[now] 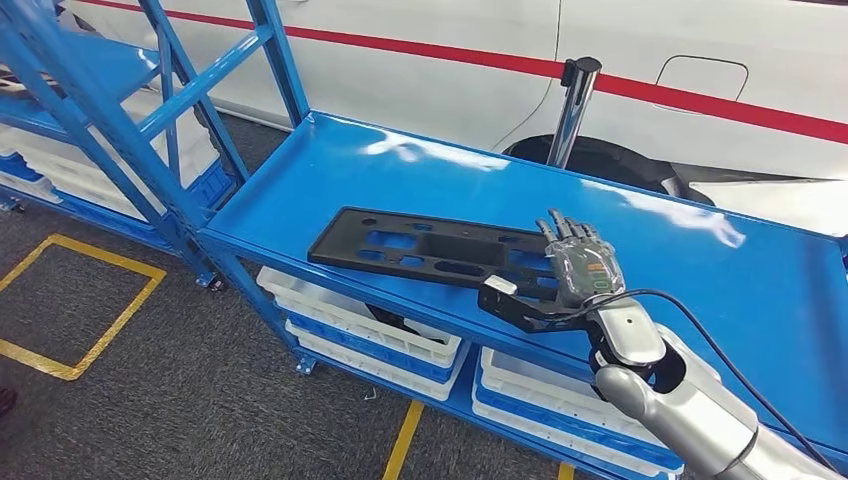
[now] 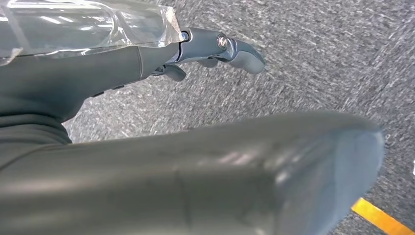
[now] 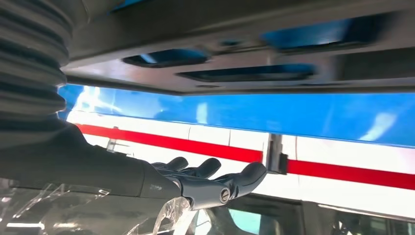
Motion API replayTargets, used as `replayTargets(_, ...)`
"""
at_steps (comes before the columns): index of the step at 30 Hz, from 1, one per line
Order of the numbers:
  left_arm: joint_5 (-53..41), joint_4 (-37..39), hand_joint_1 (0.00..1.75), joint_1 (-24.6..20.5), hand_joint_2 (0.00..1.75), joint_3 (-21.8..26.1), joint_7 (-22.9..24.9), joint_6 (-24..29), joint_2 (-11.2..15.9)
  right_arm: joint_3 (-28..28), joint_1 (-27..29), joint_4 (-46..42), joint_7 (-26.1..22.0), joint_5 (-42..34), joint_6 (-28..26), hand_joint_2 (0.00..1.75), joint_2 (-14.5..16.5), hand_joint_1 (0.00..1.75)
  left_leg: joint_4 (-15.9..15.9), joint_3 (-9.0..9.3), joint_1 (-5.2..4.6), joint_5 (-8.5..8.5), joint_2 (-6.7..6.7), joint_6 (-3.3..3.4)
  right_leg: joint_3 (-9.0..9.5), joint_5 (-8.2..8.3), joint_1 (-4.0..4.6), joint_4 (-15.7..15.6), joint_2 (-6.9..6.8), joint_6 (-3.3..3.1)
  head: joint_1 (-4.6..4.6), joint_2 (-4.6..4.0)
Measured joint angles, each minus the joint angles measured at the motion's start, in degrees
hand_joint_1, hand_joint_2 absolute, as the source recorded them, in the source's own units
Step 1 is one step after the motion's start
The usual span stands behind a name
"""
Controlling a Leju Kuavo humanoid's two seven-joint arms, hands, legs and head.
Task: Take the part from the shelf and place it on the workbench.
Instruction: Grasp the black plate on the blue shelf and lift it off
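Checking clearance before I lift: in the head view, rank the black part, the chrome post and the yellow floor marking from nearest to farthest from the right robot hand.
1. Black part: on the blue shelf, right at the right robot hand.
2. Chrome post: behind the shelf, by the white car.
3. Yellow floor marking: on the grey floor, far left.

this is looking like a car factory or assembly workshop. a blue steel shelf rack (image 1: 640,250) is standing on grey carpeted floor (image 1: 180,390) marked with yellow tape lines (image 1: 75,300). white and blue stacking trays (image 1: 370,335) are sitting on its lower level, and a white car body behind a red barrier belt is standing just behind the rack.
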Motion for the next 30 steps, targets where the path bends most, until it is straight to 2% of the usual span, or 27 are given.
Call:
replayTargets(2,0.24,0.00,0.00,0.02,0.00,-0.01,0.00,0.01,0.01,-0.08,-0.05,0.14,-0.03,0.03,-0.15,1.75,0.00,0.00,5.28,-2.45,0.24,-2.84,0.12,-0.69,0.09,0.01,-0.14,-0.07,-0.06,-0.49,-0.11,0.00)
replayTargets(4,0.34,0.01,0.00,0.08,0.00,-0.02,0.00,-0.05,-0.02,-0.08,-0.04,0.36,-0.07,0.03,-0.31,1.75,0.00,0.00,13.29,-6.38,0.42,-6.03,0.18,-1.14,0.07,-0.04,-0.11,-0.06,-0.07,-0.71,-0.19,0.00)
replayTargets(5,0.36,0.01,0.00,0.13,0.00,-0.03,0.00,-0.07,-0.04,-0.05,-0.03,0.49,-0.08,0.03,-0.38,1.75,0.00,0.00,15.86,-7.78,0.46,-6.61,0.19,-1.19,0.07,-0.07,-0.08,-0.06,-0.05,-0.74,-0.20,0.00)
replayTargets(6,0.38,0.01,0.00,0.16,0.00,-0.03,0.00,-0.08,-0.06,-0.04,-0.03,0.61,-0.09,0.04,-0.45,1.75,0.00,0.00,16.30,-8.20,0.46,-6.12,0.19,-1.11,0.11,-0.08,-0.04,-0.06,-0.02,-0.75,-0.21,0.00)
replayTargets(7,0.40,0.01,0.00,0.16,0.00,-0.03,0.00,-0.07,-0.08,-0.03,-0.03,0.71,-0.09,0.04,-0.50,1.75,0.00,0.00,14.29,-7.45,0.40,-4.63,0.19,-0.88,0.17,-0.10,0.03,-0.06,0.01,-0.76,-0.21,0.00)
replayTargets(9,0.48,0.00,0.00,0.05,0.00,-0.02,0.00,0.00,-0.07,-0.04,-0.06,0.80,-0.10,0.04,-0.56,1.75,0.00,0.00,5.60,-3.53,0.05,-0.64,0.20,0.09,0.31,-0.17,0.18,-0.04,0.03,-0.70,-0.22,0.00)
replayTargets(10,0.56,0.00,0.00,-0.02,0.00,-0.02,-0.01,0.04,-0.07,-0.04,-0.07,0.84,-0.10,0.04,-0.58,1.75,0.00,0.00,1.99,-1.90,-0.18,0.65,0.27,0.55,0.32,-0.23,0.30,-0.02,0.03,-0.60,-0.22,0.00)
replayTargets(11,0.66,0.00,0.00,-0.06,0.00,-0.03,-0.01,0.20,-0.07,-0.04,-0.07,0.88,-0.10,0.04,-0.59,1.75,0.00,0.00,-0.28,-0.90,-0.42,1.30,0.34,0.91,0.30,-0.30,0.35,0.00,0.00,-0.43,-0.21,0.00)
replayTargets(12,0.77,0.00,0.00,-0.06,0.00,-0.03,-0.02,0.47,-0.08,-0.03,-0.06,0.92,-0.10,0.03,-0.60,1.75,0.00,0.07,-1.13,-0.58,-0.61,1.36,0.40,1.09,0.28,-0.34,0.35,-0.03,-0.05,-0.20,-0.21,0.00)
replayTargets(14,1.08,0.00,0.00,0.00,0.00,-0.03,-0.08,1.13,-0.19,-0.05,-0.05,0.97,-0.24,-0.36,-0.63,1.75,0.01,0.88,-1.58,-0.30,-0.52,1.59,0.46,1.23,0.37,-0.41,0.24,-0.16,-0.12,0.42,-0.21,0.00)
replayTargets(16,1.36,0.00,0.00,-0.04,0.00,-0.02,-0.37,1.45,-0.32,-0.07,-0.06,0.98,-0.55,-1.26,-0.62,1.75,0.02,1.68,-2.32,0.31,-0.17,2.00,0.47,1.57,-0.31,-1.84,0.21,1.76,-0.12,0.98,-0.14,-0.01)
replayTargets(17,1.49,0.00,0.00,-0.07,0.00,-0.02,-0.62,1.47,-0.38,-0.07,-0.05,0.98,-0.71,-1.74,-0.60,1.75,0.02,1.75,-2.57,0.58,-0.03,2.16,0.47,1.72,-1.50,-3.46,0.18,4.52,-0.11,1.20,-0.10,-0.01)
replayTargets(19,1.87,0.00,0.00,-0.06,0.00,-0.02,-1.21,1.33,-0.42,0.00,0.04,0.98,-1.03,-2.47,-0.51,1.75,0.04,1.75,-2.58,0.64,-0.05,2.16,0.41,1.93,-5.19,-7.07,0.14,12.39,-0.10,1.59,-0.06,0.00)
replayTargets(20,2.07,0.00,0.00,-0.01,0.00,-0.02,-1.57,1.26,-0.44,0.06,0.13,0.98,-1.18,-2.79,-0.44,1.75,0.05,1.75,-2.56,0.66,-0.04,2.13,0.36,1.95,-6.68,-7.88,0.09,15.32,-0.10,1.78,-0.05,0.00)
replayTargets(21,2.16,0.00,0.00,0.02,0.00,-0.02,-1.98,1.25,-0.45,0.11,0.19,0.98,-1.33,-3.11,-0.38,1.75,0.06,1.75,-2.53,0.69,0.01,2.08,0.30,1.94,-7.29,-7.62,0.01,16.33,-0.11,1.95,-0.05,0.00)
replayTargets(22,2.15,0.00,0.00,0.02,0.00,-0.02,-2.41,1.38,-0.45,0.15,0.21,0.98,-1.45,-3.40,-0.32,1.75,0.07,1.75,-2.47,0.76,0.09,2.00,0.23,1.87,-6.72,-6.23,-0.12,14.89,-0.12,2.12,-0.05,0.00)
replayTargets(24,1.98,0.00,0.00,-0.05,0.00,-0.02,-3.15,1.74,-0.45,0.16,0.18,0.97,-1.60,-3.76,-0.32,1.75,0.07,1.75,-2.09,0.86,0.26,1.64,0.10,1.42,-3.18,-2.25,-0.43,7.22,-0.15,2.41,-0.05,0.00)
replayTargets(25,1.99,0.00,0.00,-0.15,0.00,-0.02,-3.47,1.78,-0.44,0.17,0.09,0.95,-1.67,-3.88,-0.34,1.75,0.08,1.75,-1.69,0.76,0.21,1.36,0.05,1.09,-1.53,-0.89,-0.51,3.65,-0.06,2.31,-0.05,0.00)
replayTargets(26,2.04,0.00,0.00,-0.23,0.00,-0.02,-3.82,1.62,-0.43,0.17,0.00,0.91,-1.74,-3.98,-0.42,1.75,0.09,1.75,-1.39,0.63,0.13,1.14,0.02,0.77,-0.49,-0.24,-0.52,1.38,0.02,2.07,-0.08,0.00)
replayTargets(28,2.08,0.00,0.00,-0.33,0.00,-0.02,-4.70,0.98,-0.41,0.17,-0.23,0.83,-1.96,-4.17,-0.62,1.75,0.12,1.75,-1.08,0.44,-0.01,0.94,0.00,0.31,-0.12,-0.27,-0.27,0.43,0.21,1.26,-0.13,0.00)
replayTargets(30,2.01,0.00,0.00,-0.38,0.87,-0.02,-5.46,0.60,-0.38,0.17,-0.61,0.65,-2.16,-4.26,-0.78,1.75,0.15,1.75,-0.62,0.30,0.17,0.49,0.04,-0.15,-0.02,-0.20,-0.26,0.36,0.12,0.52,-0.16,0.00)
